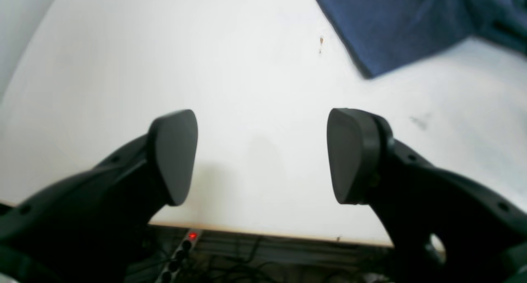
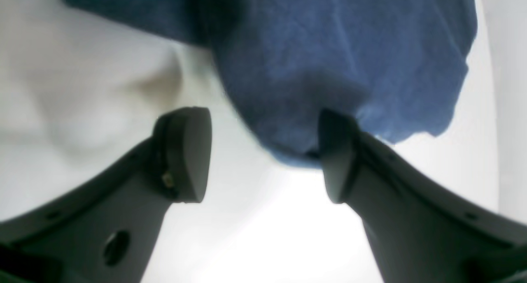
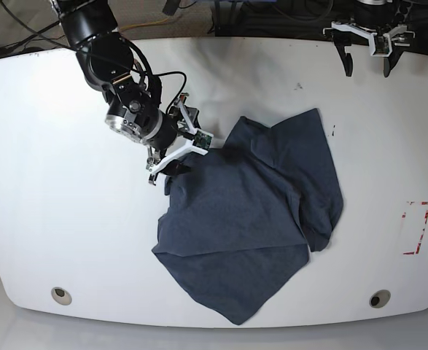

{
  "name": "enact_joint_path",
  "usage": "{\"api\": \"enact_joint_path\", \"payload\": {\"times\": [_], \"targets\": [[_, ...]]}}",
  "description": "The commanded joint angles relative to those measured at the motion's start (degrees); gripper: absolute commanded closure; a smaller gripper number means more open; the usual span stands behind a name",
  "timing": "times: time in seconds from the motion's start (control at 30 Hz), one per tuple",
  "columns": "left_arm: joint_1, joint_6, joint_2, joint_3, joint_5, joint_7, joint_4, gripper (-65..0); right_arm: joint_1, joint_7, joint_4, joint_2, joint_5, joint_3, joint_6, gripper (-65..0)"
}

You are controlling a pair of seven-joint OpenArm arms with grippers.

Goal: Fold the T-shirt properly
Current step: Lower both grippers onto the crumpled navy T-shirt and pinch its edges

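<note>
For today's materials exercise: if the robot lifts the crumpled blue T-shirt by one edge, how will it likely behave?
The T-shirt would probably drape and sag, since it already lies in soft overlapping folds. It likely weighs little for its spread, being thin cloth. Pushed across the smooth white table, it would probably bunch rather than slide whole.

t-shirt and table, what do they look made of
T-shirt: soft knit fabric, probably cotton; matte heathered slate-blue that slumps into loose folds and wrinkles.
Table: smooth white top, likely laminate over board; faint sheen, a few scuffs, and a tan edge strip in the left wrist view.
</note>
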Motion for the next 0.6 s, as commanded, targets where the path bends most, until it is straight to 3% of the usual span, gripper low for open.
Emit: {"api": "enact_joint_path", "payload": {"times": [0.0, 0.17, 0.37, 0.57], "targets": [[0.76, 0.26, -0.24, -0.17, 0.86, -1.37, 0.92, -45.8, 2.36, 0.92, -1.32, 0.59, 0.19, -0.66, -0.61, -38.5], [0.58, 0.26, -0.24, -0.17, 0.86, -1.37, 0.92, -45.8, 4.99, 4.0, -6.5, 0.68, -0.25, -2.07, -0.96, -38.5], [-1.35, 0.17, -0.24, -0.26, 1.21, -1.37, 0.83, -45.8, 5.52, 9.53, -12.13, 0.24, -8.87, -2.07, -0.96, -38.5], [-1.62, 0.17, -0.24, -0.26, 1.21, -1.37, 0.83, -45.8, 6.84, 12.44, -16.61, -0.99, -9.92, -1.81, -1.05, -38.4]]}}
